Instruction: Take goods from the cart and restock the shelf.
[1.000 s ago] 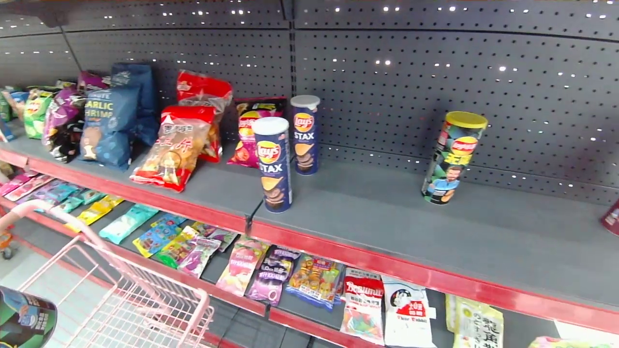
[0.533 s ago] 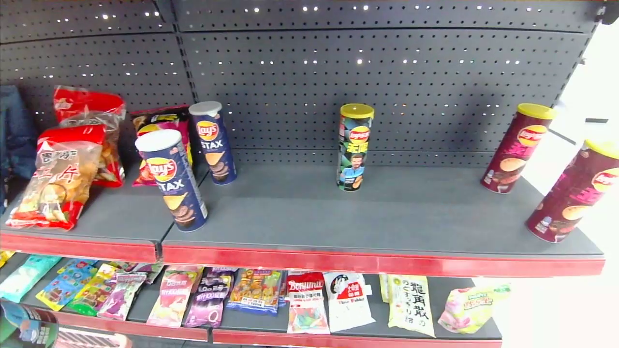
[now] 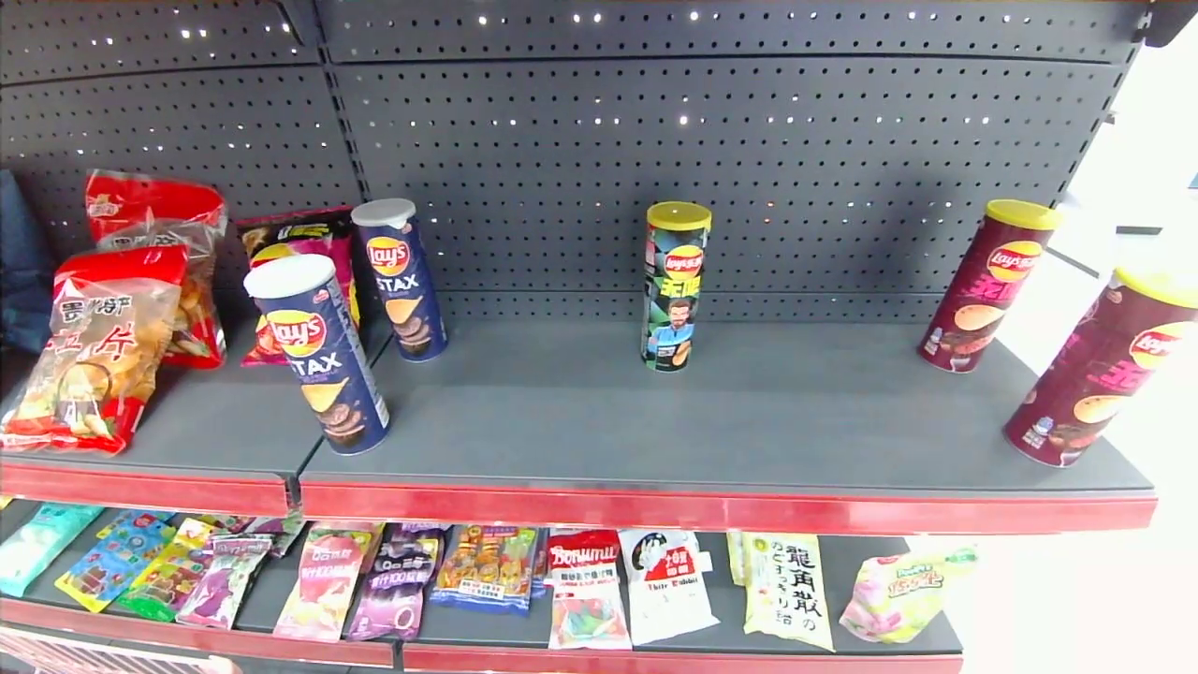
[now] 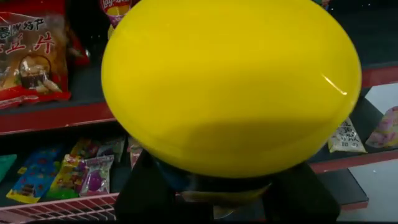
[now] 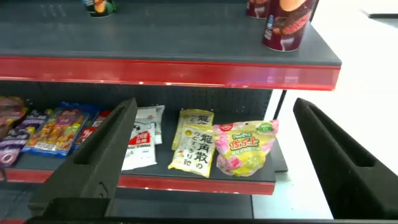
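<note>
Head view has swung onto the shelf [image 3: 749,421]; your left gripper [image 4: 217,199] clasps a yellow-lidded can [image 4: 230,87] ready for placing, right gripper [image 5: 214,155] gapes wide.

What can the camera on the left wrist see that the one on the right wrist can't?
Left wrist alone: a yellow can lid up close, a red snack bag, a bit of pink cart. Right wrist alone: the open right gripper and two maroon cans. Both: the red shelf edge and the pink-green pouch below.
</note>
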You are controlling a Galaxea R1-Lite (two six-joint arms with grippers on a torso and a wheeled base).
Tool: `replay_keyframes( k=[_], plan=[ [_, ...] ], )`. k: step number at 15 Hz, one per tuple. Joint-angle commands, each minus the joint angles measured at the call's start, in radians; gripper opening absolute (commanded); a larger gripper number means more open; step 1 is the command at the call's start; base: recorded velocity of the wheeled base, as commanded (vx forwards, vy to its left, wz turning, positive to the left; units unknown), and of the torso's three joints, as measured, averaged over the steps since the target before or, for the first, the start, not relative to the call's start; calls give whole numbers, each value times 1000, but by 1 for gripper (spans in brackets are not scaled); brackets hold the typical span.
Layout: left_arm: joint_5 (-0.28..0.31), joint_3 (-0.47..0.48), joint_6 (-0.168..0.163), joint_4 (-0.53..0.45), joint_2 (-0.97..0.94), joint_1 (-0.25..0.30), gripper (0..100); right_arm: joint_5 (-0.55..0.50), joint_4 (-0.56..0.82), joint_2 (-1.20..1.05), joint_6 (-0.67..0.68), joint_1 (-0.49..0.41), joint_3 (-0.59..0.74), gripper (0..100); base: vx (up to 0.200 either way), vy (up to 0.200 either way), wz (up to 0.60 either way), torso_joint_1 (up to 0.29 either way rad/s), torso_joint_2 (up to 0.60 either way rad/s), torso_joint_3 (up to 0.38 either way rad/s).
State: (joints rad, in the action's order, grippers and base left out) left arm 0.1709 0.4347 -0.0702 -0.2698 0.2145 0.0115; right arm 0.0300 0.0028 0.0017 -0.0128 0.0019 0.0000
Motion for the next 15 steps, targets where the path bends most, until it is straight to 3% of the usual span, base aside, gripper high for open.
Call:
replay_keyframes(
  k=[1,2,3,4,5,6,8,9,11,15],
  plan=[
    [7,-1,1,3,40,1,0,64,-6,0,-36,1,-5,100,0,0,0,0,0,0],
    [12,4,3,7,60,-1,0,108,-4,15,-33,6,-44,100,0,0,0,0,0,0],
    [44,-5,6,84,123,-5,0,225,3,264,11,7,-262,100,0,0,0,0,0,0],
    [47,-13,3,123,143,-5,0,248,2,353,27,12,-333,100,0,0,0,0,0,0],
    [44,-10,1,152,180,-5,0,357,2,482,-18,44,-400,100,0,0,0,0,0,0],
    [44,-1,0,161,210,-5,0,387,-17,641,-99,63,-459,100,0,0,0,0,0,0],
    [25,19,0,162,252,-4,0,387,-60,870,-119,90,-577,100,0,0,0,0,0,0],
    [32,52,0,162,292,-7,0,384,-121,1048,-116,176,-658,100,0,0,0,0,0,0],
    [61,93,6,164,350,-8,0,383,-273,1250,-115,214,-721,100,0,0,0,0,0,0],
    [64,84,4,162,342,-8,0,378,-417,1448,-115,286,-781,100,0,0,0,0,0,0]
  ],
)
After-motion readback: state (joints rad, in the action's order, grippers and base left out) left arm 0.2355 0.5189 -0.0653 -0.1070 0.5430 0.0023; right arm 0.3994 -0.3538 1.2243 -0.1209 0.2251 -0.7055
